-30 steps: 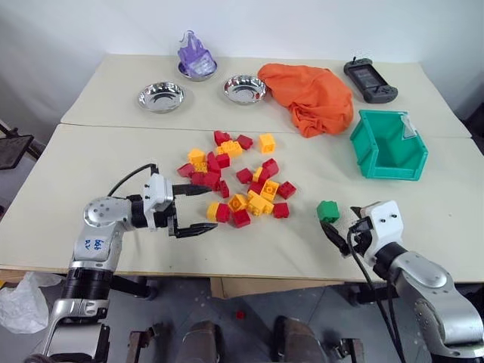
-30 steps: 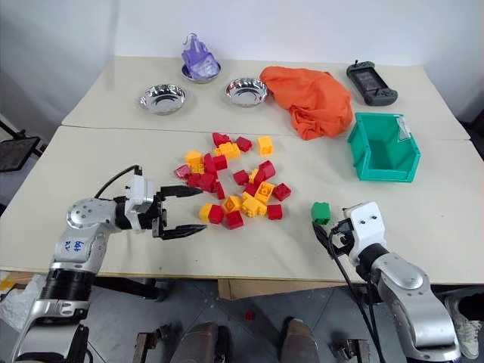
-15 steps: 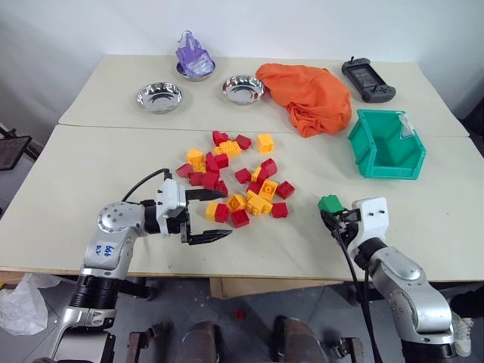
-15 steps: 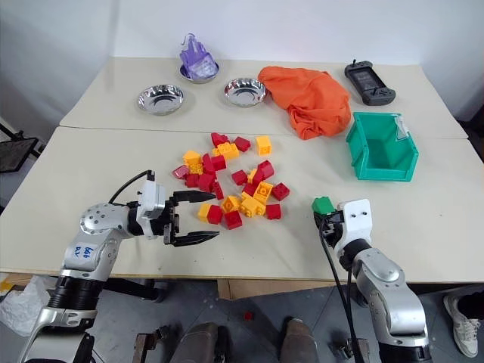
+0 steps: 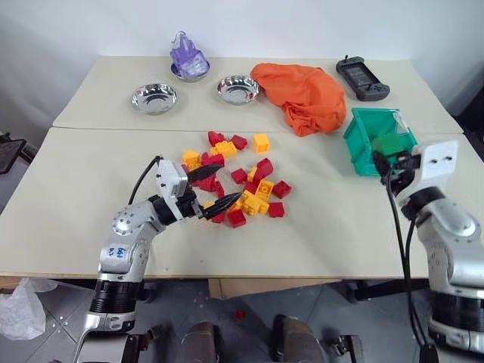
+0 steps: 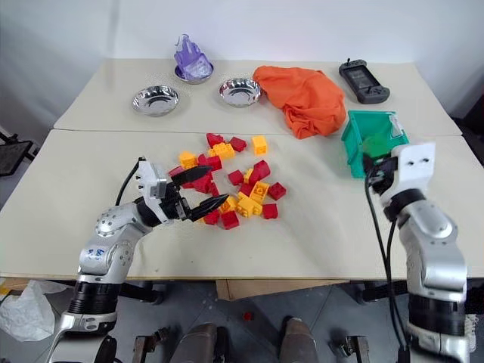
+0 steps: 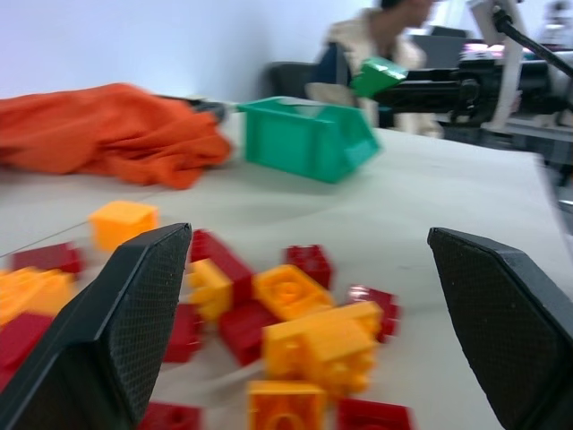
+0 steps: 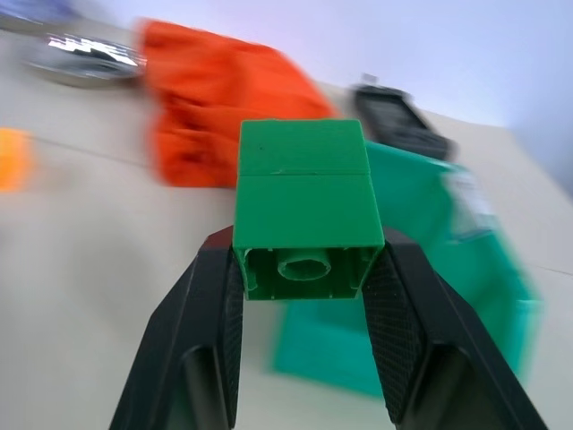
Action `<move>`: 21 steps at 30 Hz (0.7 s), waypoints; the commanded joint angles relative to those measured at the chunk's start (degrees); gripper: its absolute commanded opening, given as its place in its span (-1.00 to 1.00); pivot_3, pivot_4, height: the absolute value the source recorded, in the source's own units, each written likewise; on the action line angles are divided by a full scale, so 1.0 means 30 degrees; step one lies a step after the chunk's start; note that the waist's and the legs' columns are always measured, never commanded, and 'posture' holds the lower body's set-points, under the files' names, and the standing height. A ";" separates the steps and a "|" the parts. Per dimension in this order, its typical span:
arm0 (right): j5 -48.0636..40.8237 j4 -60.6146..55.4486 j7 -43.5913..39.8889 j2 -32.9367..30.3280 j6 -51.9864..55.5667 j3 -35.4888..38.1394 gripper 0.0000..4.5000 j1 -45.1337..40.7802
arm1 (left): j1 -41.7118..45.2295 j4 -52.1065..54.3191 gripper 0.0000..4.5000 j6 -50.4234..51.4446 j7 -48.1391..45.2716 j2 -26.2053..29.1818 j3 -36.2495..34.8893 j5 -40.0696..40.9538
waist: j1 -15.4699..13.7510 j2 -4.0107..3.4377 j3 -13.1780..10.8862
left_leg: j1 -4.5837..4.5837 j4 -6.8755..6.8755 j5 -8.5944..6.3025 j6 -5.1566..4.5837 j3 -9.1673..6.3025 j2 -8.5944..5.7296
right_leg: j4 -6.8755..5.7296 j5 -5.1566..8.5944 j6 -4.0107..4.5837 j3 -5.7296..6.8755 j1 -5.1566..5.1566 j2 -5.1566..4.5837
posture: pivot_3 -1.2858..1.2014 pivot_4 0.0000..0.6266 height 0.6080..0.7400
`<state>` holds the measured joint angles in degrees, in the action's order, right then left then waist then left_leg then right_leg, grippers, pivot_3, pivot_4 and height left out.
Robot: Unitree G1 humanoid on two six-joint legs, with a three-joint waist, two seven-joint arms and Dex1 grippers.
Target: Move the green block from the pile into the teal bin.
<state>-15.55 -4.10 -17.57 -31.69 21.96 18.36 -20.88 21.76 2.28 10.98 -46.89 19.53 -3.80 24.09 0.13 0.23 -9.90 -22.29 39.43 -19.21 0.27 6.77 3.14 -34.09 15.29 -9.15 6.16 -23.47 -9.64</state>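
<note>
Left gripper [image 5: 214, 190]: fingers spread wide, nothing held, tips reaching into the near-left edge of the pile [image 5: 238, 175] of red and yellow bricks at table centre. Behind the pile, along the far table: two steel bowls [image 5: 153, 98], a purple object [image 5: 187, 57] in a dish, an orange cloth [image 5: 306, 94], a black handheld device [image 5: 361, 77]. Teal bin [image 5: 361, 136]: on the table right of the pile, just right of the cloth. Right gripper [image 8: 309, 278]: fingers clamped on the green block [image 8: 307, 208], raised above the table, at the bin's near side, block not yet inside.
</note>
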 commanded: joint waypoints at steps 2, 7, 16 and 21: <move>0.1364 0.3616 0.1190 -0.0380 -0.1224 0.0027 -0.36 -0.2407 | -0.0297 0.1323 1.00 -0.0106 0.0734 0.0025 -0.0093 0.0035 | 0.0037 -0.0001 -0.0001 | -0.0002 -0.0009 0.0000 0.0000 0.0004 0.0000 | 0.0011 0.0000 -0.0001 -0.0001 -0.0003 0.0000 | 0.03 -0.52 1.00; 0.1179 0.6879 0.1884 0.0037 -0.2465 0.0688 -0.02 -0.4387 | -0.0327 0.1514 1.00 -0.0277 0.1008 0.0238 -0.0125 -0.0066 | 0.0035 -0.0002 0.0000 | 0.0000 -0.0013 0.0006 0.0009 0.0009 0.0002 | 0.0007 0.0000 -0.0001 -0.0001 -0.0007 0.0000 | 0.03 -0.52 1.00; 0.0633 0.6788 -0.0235 -0.0163 -0.4236 0.0336 0.98 -0.3692 | -0.0564 0.1175 1.00 -0.0645 0.0963 0.0727 -0.0043 -0.0161 | 0.0043 -0.0004 -0.0001 | 0.0000 -0.0039 0.0009 0.0014 0.0015 0.0000 | 0.0027 -0.0001 -0.0003 0.0000 -0.0007 0.0001 | 0.03 -0.52 1.00; -0.1083 0.2623 -0.5531 -0.0762 -0.6363 -0.0030 0.98 0.0643 | -0.2008 0.0608 1.00 -0.1870 0.0885 0.2038 -0.0528 -0.1313 | 0.0002 -0.0004 0.0000 | 0.0006 -0.0086 0.0010 0.0016 0.0012 0.0001 | 0.0065 -0.0001 -0.0003 0.0010 -0.0007 0.0001 | 0.03 -0.52 1.00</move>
<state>-15.88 9.68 -27.39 -32.18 6.46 18.13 -22.08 16.80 3.79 7.13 -43.96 24.32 -3.80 21.49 0.14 0.22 -9.90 -22.24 39.12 -19.18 0.32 6.81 3.15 -33.88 15.28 -9.16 6.20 -23.49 -9.62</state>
